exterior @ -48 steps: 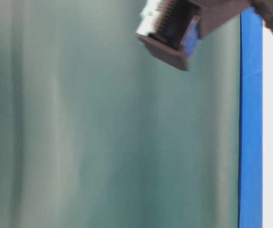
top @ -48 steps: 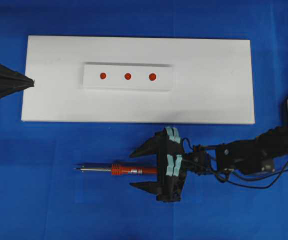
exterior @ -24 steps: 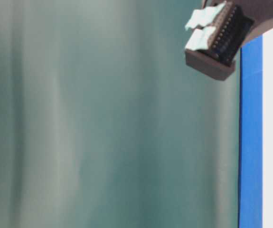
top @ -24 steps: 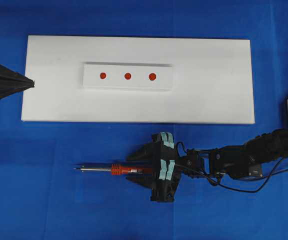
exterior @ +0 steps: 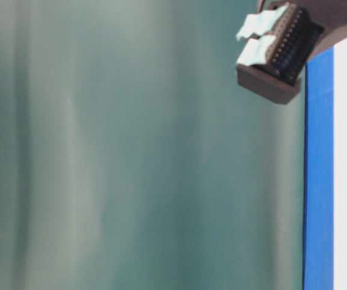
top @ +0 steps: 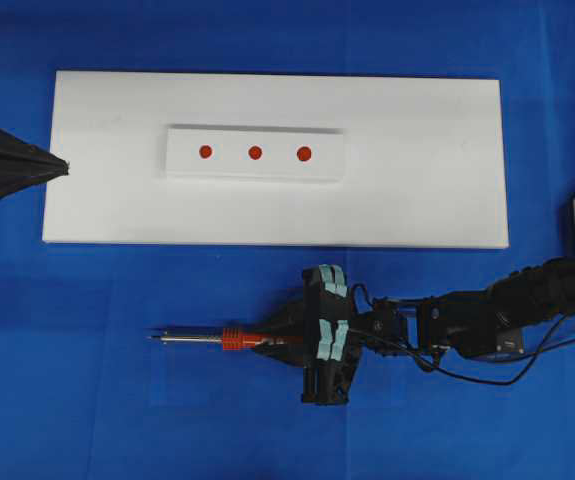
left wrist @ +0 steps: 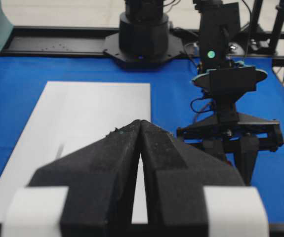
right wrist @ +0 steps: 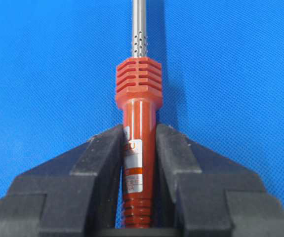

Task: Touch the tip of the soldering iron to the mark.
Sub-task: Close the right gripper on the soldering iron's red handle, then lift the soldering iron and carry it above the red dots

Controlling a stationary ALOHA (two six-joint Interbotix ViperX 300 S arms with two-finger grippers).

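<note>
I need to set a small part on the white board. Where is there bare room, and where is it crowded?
The white board is bare right of the raised strip with its three red marks, and along its near edge. Its left end is tighter: the left gripper rests at that edge. On the blue cloth below, the right gripper and soldering iron crowd the middle.

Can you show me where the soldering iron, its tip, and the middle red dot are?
soldering iron (right wrist: 139, 106): right wrist view, red handle.
tip (top: 152, 338): overhead view, dark pointed end.
middle red dot (top: 255, 153): overhead view, dot's centre.
</note>
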